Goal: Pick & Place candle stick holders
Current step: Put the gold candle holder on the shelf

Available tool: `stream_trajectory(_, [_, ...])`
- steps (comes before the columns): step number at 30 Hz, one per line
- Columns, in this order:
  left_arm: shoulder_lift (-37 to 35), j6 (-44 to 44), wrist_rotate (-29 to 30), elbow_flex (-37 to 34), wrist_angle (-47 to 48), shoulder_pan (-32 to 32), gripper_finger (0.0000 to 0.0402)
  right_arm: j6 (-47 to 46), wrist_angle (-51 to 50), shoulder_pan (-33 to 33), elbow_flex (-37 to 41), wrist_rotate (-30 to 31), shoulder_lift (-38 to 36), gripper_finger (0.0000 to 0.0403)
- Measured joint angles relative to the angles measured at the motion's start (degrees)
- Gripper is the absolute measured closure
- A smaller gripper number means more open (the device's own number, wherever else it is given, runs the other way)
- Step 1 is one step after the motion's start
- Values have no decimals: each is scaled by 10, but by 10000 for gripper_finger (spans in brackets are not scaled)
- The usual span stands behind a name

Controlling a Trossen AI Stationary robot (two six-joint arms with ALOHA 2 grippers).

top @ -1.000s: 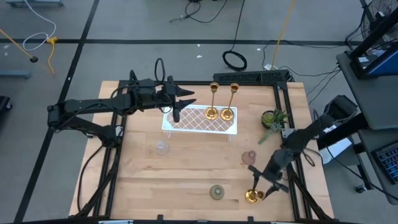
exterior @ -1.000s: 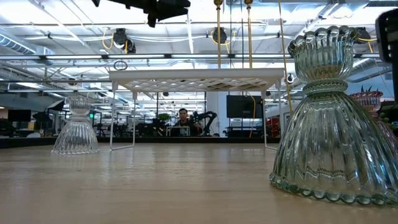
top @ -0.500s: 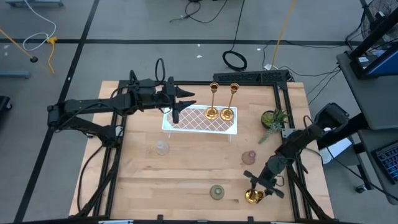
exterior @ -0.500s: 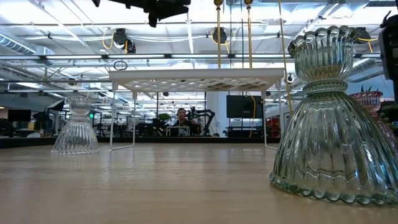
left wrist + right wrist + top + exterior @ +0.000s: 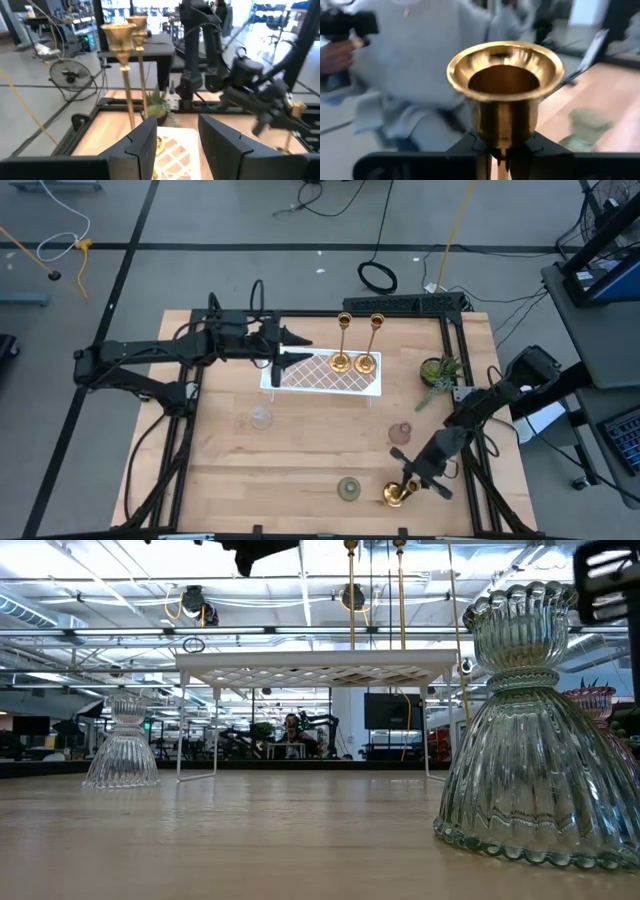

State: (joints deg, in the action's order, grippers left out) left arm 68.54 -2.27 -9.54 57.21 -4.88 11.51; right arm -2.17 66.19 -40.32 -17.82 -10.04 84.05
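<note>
Light wooden desk with a black frame along its edges. A flat white tray with a brown lattice pattern stands raised on thin legs at the far middle of the desk. A small potted green plant sits near the far right corner, well apart from the tray. On the grey floor beyond the desk: a coiled black cable, a yellow cord and a white cable. A floor fan stands off the desk. A person in a light grey top stands close by, blurred.
</note>
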Motion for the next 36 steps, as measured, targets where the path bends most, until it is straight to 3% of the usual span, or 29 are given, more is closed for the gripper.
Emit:
stream_trajectory(5, [-46,0,0,0,58,-13,250,18,71,13,-17,79,0,387])
stream_trajectory(8, [-74,0,0,0,96,-20,250,64,66,37,-51,91,0,380])
stream_trajectory(15, [-127,0,3,0,198,-27,250,220,8,105,-183,236,-17,387])
stream_trajectory(18, [-141,0,4,0,227,-27,250,260,-84,139,-233,300,-51,387])
stream_trajectory(25, [-151,-6,6,0,258,-27,250,123,-357,283,-332,312,-88,384])
stream_trajectory(30, [-149,-8,6,0,265,-27,250,51,-425,363,-338,310,-88,387])
stream_trajectory(36, [-149,-9,6,0,266,-27,250,-1,-461,390,-338,309,-89,382])
